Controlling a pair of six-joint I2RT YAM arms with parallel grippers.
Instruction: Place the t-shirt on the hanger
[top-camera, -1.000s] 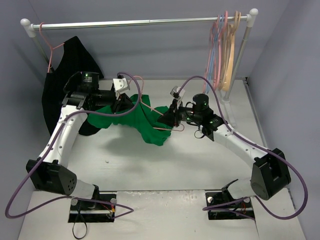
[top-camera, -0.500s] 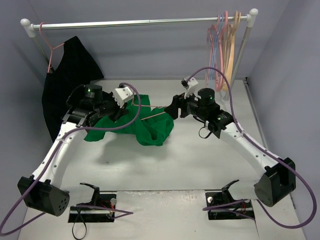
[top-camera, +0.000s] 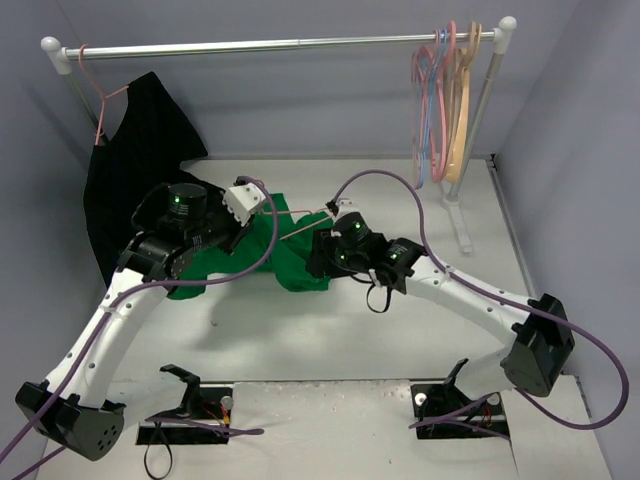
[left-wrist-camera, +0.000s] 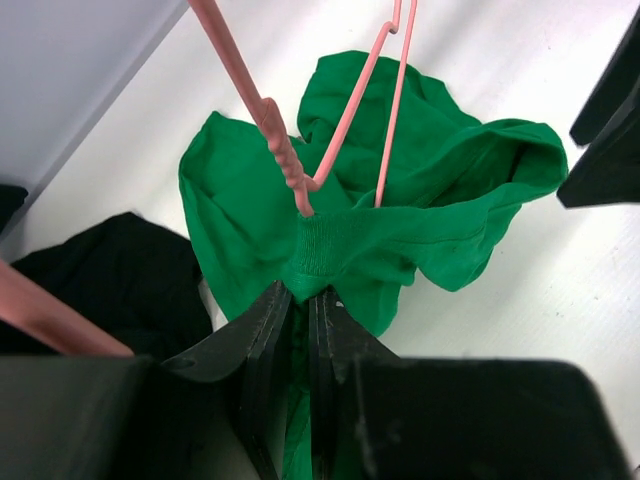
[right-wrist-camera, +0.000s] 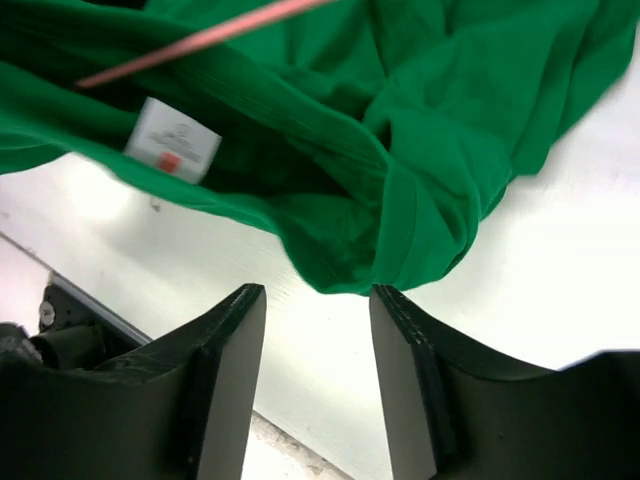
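Observation:
The green t-shirt (top-camera: 285, 255) lies bunched on the table between the arms. The pink hanger (top-camera: 300, 229) is partly inside it. In the left wrist view the hanger's twisted neck (left-wrist-camera: 285, 160) comes up out of the shirt's collar (left-wrist-camera: 322, 245). My left gripper (left-wrist-camera: 305, 296) is shut on the collar cloth just below the neck; from above it (top-camera: 262, 222) sits at the shirt's left. My right gripper (right-wrist-camera: 317, 300) is open and empty just above the table at the shirt's right edge (right-wrist-camera: 420, 170); from above it (top-camera: 318, 260) sits there too. A white label (right-wrist-camera: 172, 140) and a hanger wire (right-wrist-camera: 200, 38) show.
A black garment (top-camera: 130, 170) hangs on a pink hanger at the left end of the rail (top-camera: 280, 45). It also shows in the left wrist view (left-wrist-camera: 120, 275). Spare pink, blue and tan hangers (top-camera: 447, 100) hang at the rail's right end by its post.
The right gripper has swung down and left to the shirt's right edge. The left arm has shifted a little, still holding the collar. The shirt is at about the same height as before.

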